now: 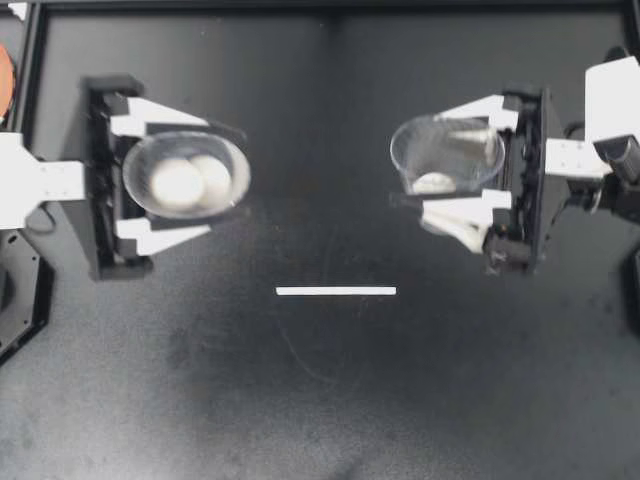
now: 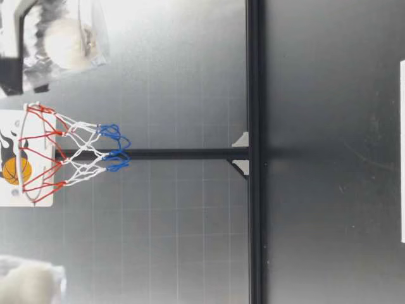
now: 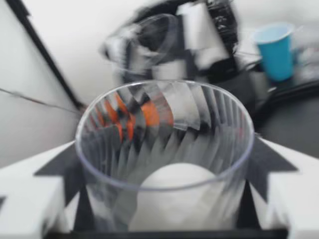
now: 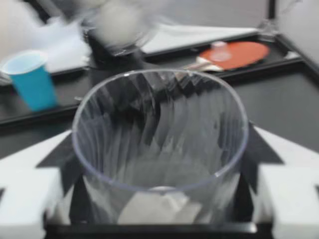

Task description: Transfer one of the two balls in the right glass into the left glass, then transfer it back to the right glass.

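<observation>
My left gripper [image 1: 200, 178] is shut on a clear ribbed glass [image 1: 187, 175], held above the table's left side. From above, two rounded white ball shapes [image 1: 178, 185] show inside it; the left wrist view shows one white ball [image 3: 174, 194] at the bottom of the glass [image 3: 164, 144]. My right gripper [image 1: 452, 160] is shut on the other clear glass [image 1: 445, 152], tilted with its mouth toward the middle. A white ball [image 1: 434, 183] lies low in it, also seen in the low view as a white ball [image 2: 63, 41] and in the right wrist view [image 4: 159, 206].
A white tape strip [image 1: 335, 291] lies on the black table between the arms. A small basketball hoop [image 2: 69, 155] hangs on a black frame [image 2: 254, 152] at the back. A blue cup [image 4: 32, 79] and an orange paddle [image 4: 232, 54] sit off the table.
</observation>
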You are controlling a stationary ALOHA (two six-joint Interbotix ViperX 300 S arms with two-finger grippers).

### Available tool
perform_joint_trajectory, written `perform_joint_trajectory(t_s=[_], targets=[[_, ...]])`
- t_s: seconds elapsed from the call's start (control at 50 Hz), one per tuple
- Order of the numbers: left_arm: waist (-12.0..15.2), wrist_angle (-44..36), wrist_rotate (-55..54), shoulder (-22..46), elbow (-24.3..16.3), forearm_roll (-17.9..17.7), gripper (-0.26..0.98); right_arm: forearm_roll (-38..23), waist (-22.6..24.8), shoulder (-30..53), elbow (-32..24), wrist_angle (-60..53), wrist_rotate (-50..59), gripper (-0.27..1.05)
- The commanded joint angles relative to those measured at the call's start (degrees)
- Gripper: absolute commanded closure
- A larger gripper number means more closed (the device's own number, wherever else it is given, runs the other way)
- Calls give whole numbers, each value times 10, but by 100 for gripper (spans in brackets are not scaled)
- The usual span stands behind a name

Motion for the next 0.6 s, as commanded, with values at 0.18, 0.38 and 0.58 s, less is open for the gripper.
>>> perform_joint_trajectory(t_s=[0.18,0.38,0.58], targets=[[39,34,140,11,-66,0,12,-79,40,46,-40,-34,98,35],[40,30,215,52,-102,-1,12,-174,42,118,-75,-102,194,36],[40,20,305,91,-130,0,12,-262,40,163,-96,-163,289,36]])
